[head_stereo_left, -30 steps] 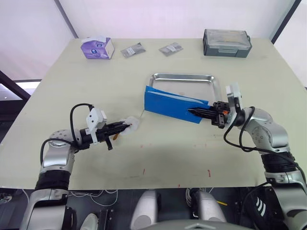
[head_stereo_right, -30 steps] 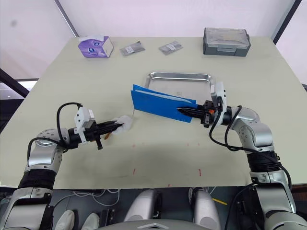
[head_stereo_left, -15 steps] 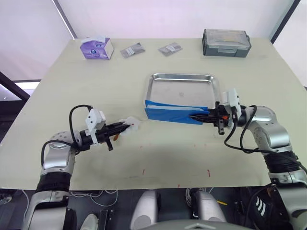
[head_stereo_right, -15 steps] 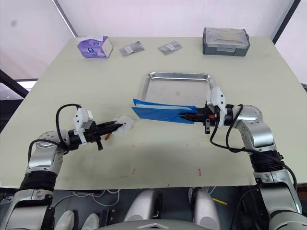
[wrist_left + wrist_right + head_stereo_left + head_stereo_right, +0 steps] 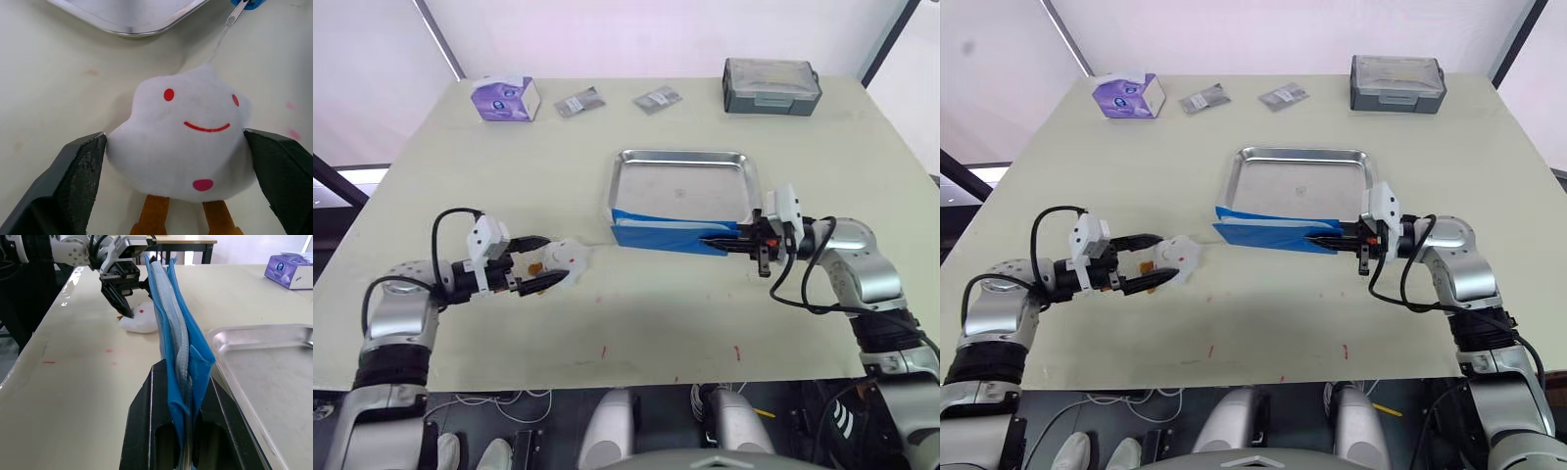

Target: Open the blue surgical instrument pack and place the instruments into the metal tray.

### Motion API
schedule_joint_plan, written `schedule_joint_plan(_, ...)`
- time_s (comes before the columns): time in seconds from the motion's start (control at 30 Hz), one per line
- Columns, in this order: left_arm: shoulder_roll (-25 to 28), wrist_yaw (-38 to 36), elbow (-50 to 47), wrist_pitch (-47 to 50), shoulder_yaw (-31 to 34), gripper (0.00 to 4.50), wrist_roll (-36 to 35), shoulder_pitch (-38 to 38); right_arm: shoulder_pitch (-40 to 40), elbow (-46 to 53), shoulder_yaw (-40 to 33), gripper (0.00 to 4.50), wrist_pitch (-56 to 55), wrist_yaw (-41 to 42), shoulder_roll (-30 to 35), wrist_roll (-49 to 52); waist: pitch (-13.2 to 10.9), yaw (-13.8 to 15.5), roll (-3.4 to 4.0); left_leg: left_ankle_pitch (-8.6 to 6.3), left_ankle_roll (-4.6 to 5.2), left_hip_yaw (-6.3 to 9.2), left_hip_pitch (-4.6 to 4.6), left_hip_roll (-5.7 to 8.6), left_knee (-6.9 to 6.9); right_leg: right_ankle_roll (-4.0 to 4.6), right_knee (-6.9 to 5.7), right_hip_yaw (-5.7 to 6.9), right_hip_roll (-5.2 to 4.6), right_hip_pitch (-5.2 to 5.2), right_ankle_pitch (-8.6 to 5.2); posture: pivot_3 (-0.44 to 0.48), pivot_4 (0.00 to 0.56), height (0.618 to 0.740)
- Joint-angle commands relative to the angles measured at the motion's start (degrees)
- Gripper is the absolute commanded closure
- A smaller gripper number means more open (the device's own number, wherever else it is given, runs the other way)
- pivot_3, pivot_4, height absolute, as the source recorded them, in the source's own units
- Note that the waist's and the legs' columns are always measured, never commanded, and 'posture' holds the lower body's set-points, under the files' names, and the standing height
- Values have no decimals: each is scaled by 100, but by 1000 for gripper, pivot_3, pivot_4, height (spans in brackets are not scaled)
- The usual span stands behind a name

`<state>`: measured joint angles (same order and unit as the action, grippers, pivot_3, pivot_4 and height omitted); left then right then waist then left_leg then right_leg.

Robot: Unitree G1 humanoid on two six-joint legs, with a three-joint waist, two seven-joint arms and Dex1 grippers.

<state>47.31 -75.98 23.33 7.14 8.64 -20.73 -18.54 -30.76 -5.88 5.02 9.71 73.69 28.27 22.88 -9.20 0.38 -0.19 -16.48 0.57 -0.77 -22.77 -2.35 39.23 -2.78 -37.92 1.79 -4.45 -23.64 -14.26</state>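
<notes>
The blue surgical instrument pack (image 5: 666, 233) stands on edge along the near rim of the metal tray (image 5: 680, 155), which lies bare. My right gripper (image 5: 717, 240) is shut on the pack's right end, and grey lining shows between the blue layers (image 5: 171, 333). A white cloud-shaped charm (image 5: 195, 122) with a red face lies on the table, tied by a thin cord to the pack's left end. My left gripper (image 5: 551, 258) is open around the charm, one finger (image 5: 80, 171) on each side. The instruments are hidden.
At the far edge of the table sit a purple tissue box (image 5: 499, 98), two grey foil packets (image 5: 575, 103) (image 5: 656, 97) and a dark grey lidded box (image 5: 771, 86). Small red marks (image 5: 604, 349) dot the table near its front edge.
My left gripper has opened and let go of the cloud charm, which now lies on the table. The right gripper has turned the pack from tilted to edge-on by the tray.
</notes>
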Motion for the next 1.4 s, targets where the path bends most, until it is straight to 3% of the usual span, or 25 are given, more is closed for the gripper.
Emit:
schedule_joint_plan(0.03, 216, -152, -113, 61, 253, 71, -210, -166, -14, 93, -49, 4500, -123, 32, -6, 68, -1, 5, -1, 0, 0, 0, 0, 0, 0, 0, 0, 0, 0, 0, 0, 0, 150, 727)
schedule_joint_plan(0.23, 343, -206, -179, 347, 524, 71, -563, -771, -37, 60, -41, 4500, -140, 42, 17, 71, -15, 4, -22, 1, -2, 0, -2, -1, 1, 0, 1, 1, 0, 0, 0, 0, 150, 727)
schedule_joint_plan(0.57, -414, -59, -1483, 1158, -173, 71, -827, -1070, -17, 99, 130, 4500, -340, 167, 8, -60, -16, -8, -25, 5, -9, 0, -3, -1, 2, 0, 0, -1, 0, 0, 0, 0, 150, 727)
schedule_joint_plan(1.1, -753, -844, -926, 638, -863, 71, -560, -1416, -20, 174, 208, 4500, -301, 272, 68, -82, -16, -84, -25, 11, -18, 2, -3, -1, 1, 0, 1, 0, 3, -1, 0, 0, 150, 727)
schedule_joint_plan(1.23, -740, -1180, -1022, 691, -952, 1494, -663, -1325, -9, 208, 241, 4500, -279, 284, 63, -74, -17, -90, -25, 11, -18, 2, -3, -1, 0, 0, 1, 0, 3, -1, 0, 0, 150, 727)
schedule_joint_plan(1.27, -746, -1232, -1045, 727, -956, 2144, -689, -1306, -7, 216, 251, 4500, -276, 274, 49, -78, -17, -91, -25, 11, -18, 3, -3, -1, 0, 0, 1, 0, 3, -1, 0, 0, 150, 727)
schedule_joint_plan(1.33, -793, -1265, -1036, 737, -951, 2443, -704, -1294, 0, 220, 263, 4500, -276, 264, 30, -82, -17, -89, -25, 11, -18, 3, -3, -1, 1, 0, 1, 0, 3, -1, 0, 0, 150, 727)
schedule_joint_plan(1.4, -840, -1260, -1009, 727, -933, 3212, -712, -1303, 10, 229, 262, 4500, -268, 262, 25, -74, -17, -82, -25, 10, -17, 3, -3, -1, 0, 0, 1, 0, 3, -1, 0, 0, 150, 727)
